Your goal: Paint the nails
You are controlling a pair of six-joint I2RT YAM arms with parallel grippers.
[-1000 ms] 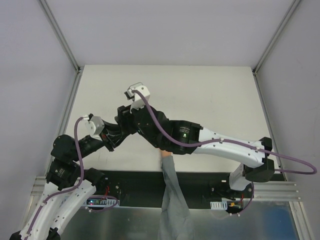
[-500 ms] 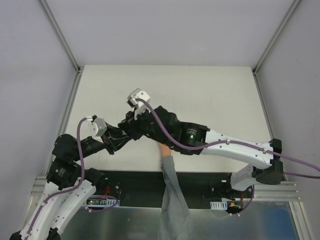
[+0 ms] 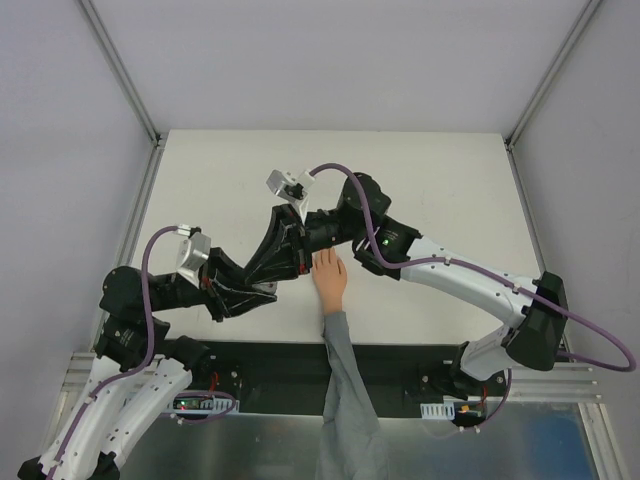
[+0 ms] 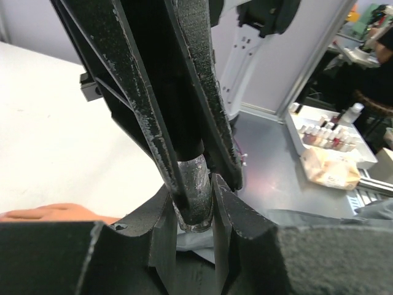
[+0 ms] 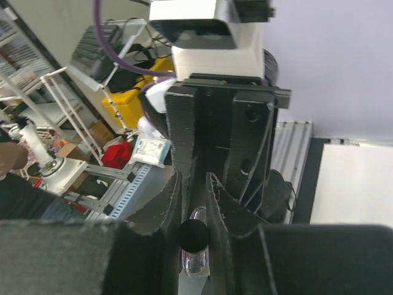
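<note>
Nails (image 3: 326, 258), pointing away, lay just right of the bottle (image 4: 194, 187); left fingers (image 4: 158, 224) clamped it, right fingers (image 5: 238, 212) seemingly its cap (image 5: 193, 235).

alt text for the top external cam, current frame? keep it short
Overhead: the left gripper and right gripper meet tip to tip above a white table, just left of a peach mannequin hand lying flat, its grey sleeve trailing off the near edge. What they hold is mostly hidden in this view.
</note>
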